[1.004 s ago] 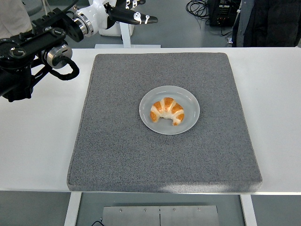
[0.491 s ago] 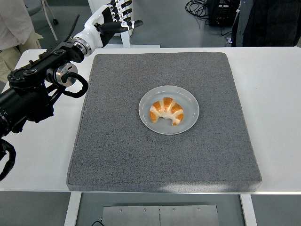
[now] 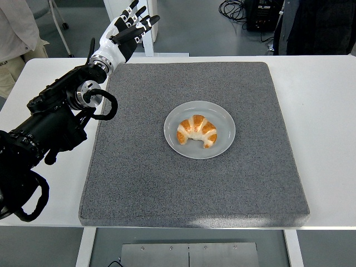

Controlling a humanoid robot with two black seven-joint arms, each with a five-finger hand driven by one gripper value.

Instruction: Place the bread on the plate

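We see the bread (image 3: 197,131), a golden croissant with pale stripes, lying on the grey plate (image 3: 221,117) with its two tips turned toward six o'clock; it sits slightly toward nine o'clock of the plate's middle, wholly inside the rim, touching nothing else. The plate rests near the centre of the grey mat (image 3: 144,183), which covers most of the white table (image 3: 328,111).

Our left arm (image 3: 53,130) comes in from the picture's eight o'clock and stretches toward eleven o'clock along the mat's left edge; a black cable loops beside its wrist joint. The left hand (image 3: 123,34) is white with black fingers (image 3: 139,25), and it hangs past the table's far edge at about eleven o'clock from the plate, well apart from the bread; the fingers are spread and nearly straight, pointing toward one o'clock, and they hold nothing.

At the picture's ten o'clock corner we see part of a person (image 3: 14,33) in a light shirt standing beside the table; at one o'clock there is dark clothing (image 3: 317,25) behind the far edge, and black cables (image 3: 233,8) lie on the floor near twelve o'clock.
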